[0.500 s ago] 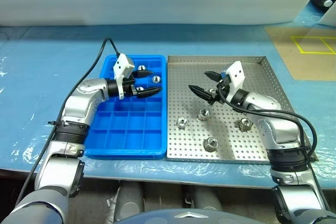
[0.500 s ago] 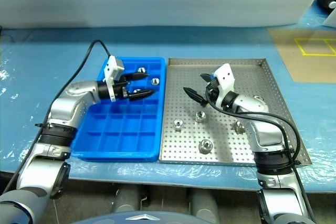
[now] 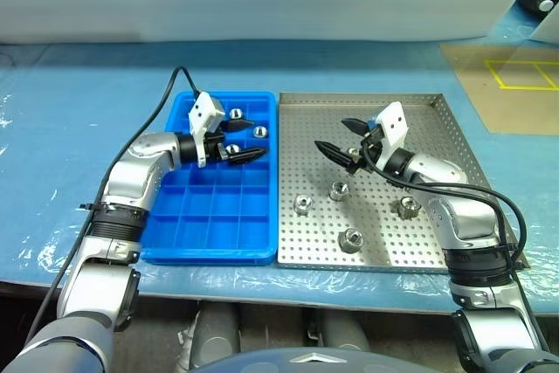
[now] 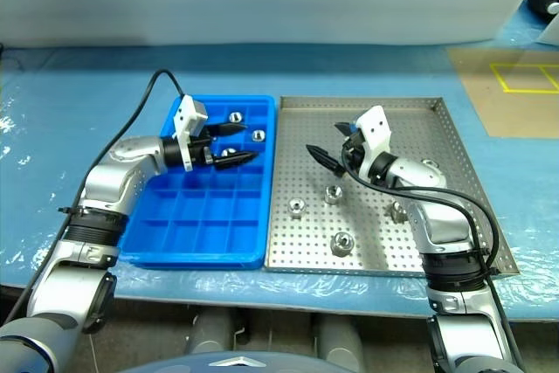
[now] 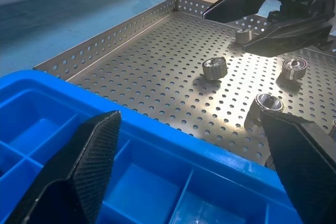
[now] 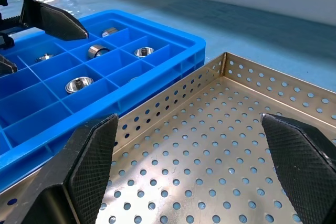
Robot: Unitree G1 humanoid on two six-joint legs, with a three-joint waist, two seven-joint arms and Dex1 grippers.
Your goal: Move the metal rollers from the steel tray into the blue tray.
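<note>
Now the left gripper [image 3: 247, 140] hangs with fingers spread and empty above the blue tray [image 3: 196, 233], a few metal rollers [image 3: 259, 131] lying in compartments close around it. Right of it, the right gripper [image 3: 337, 139] is spread too, over the steel tray [image 3: 437, 120]; several rollers [image 3: 339, 189] lie below it.

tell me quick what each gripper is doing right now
left gripper: open, empty, over the blue tray.
right gripper: open, empty, over the steel tray.
</note>
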